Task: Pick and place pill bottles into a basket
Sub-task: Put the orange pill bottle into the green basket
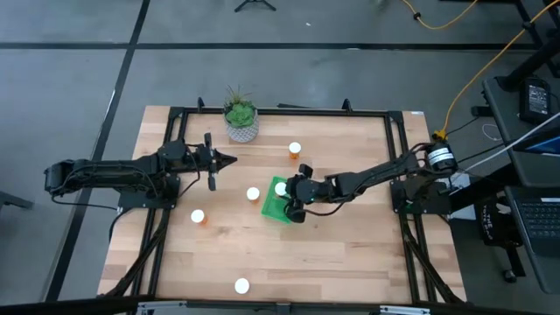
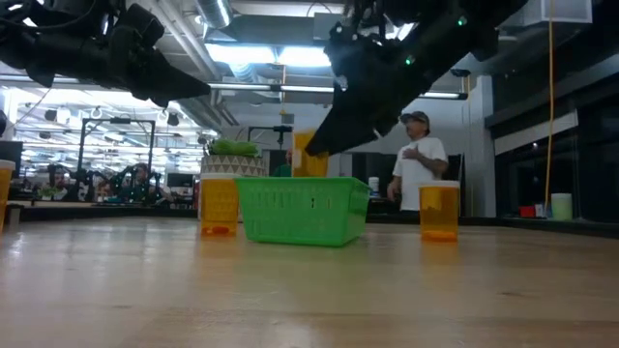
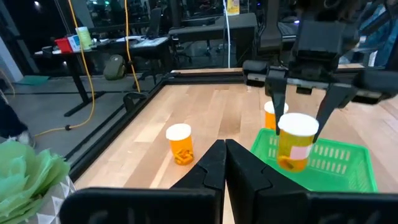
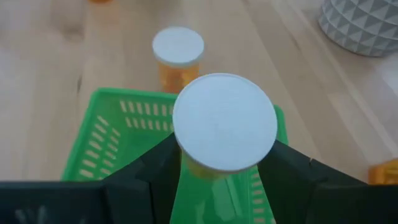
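High view: a pale wooden table point(image 1: 289, 254) within a black frame, with one arm reaching in from each side. The right arm extends toward the table's centre; its right gripper point(image 1: 291, 188) hangs directly above the basket point(image 1: 275, 208), jaws clamped on the sides of one pill bottle point(image 4: 222, 124), held upright with its white cap facing the wrist camera. In the low view that bottle point(image 2: 309, 155) sits clear above the basket's rim, not yet inside. The left arm lies along the table's left side, its left gripper point(image 1: 229, 159) pinched shut on nothing, fingertips together, pointing toward the table's centre near the potted plant point(image 1: 241, 118) at the far edge.

The basket, bright green with low slotted walls, rests at the table's centre. Four other bottles stand on the wood: one point(image 1: 253, 194) just beside the basket on the left arm's side, one point(image 1: 295, 150) beyond it toward the far edge, one point(image 1: 199, 216) farther left, and one point(image 1: 241, 285) near the front edge. A person point(image 2: 420, 164) stands in the room behind the table.
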Robot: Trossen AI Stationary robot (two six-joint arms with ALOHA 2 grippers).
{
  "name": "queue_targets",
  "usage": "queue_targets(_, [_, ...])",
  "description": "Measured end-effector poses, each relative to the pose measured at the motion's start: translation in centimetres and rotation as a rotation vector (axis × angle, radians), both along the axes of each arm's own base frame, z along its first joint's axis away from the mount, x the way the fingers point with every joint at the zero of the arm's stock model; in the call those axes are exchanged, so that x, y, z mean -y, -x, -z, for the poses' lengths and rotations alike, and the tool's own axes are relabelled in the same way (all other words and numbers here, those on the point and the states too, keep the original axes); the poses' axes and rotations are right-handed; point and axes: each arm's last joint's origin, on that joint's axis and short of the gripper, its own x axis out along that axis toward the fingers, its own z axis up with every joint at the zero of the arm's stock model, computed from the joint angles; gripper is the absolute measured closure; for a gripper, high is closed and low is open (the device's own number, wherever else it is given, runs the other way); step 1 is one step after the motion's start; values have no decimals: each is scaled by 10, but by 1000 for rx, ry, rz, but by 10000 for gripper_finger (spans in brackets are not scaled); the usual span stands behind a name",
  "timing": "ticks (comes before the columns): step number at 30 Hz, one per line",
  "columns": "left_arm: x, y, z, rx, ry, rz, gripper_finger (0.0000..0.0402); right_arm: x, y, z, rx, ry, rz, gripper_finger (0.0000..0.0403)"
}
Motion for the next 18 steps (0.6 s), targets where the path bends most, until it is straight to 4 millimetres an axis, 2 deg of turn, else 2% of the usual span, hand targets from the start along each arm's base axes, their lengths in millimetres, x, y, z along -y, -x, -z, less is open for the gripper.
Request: queue_targets(18, [0, 0, 0, -1, 1, 1, 397, 9, -8, 25, -32, -22, 74, 207])
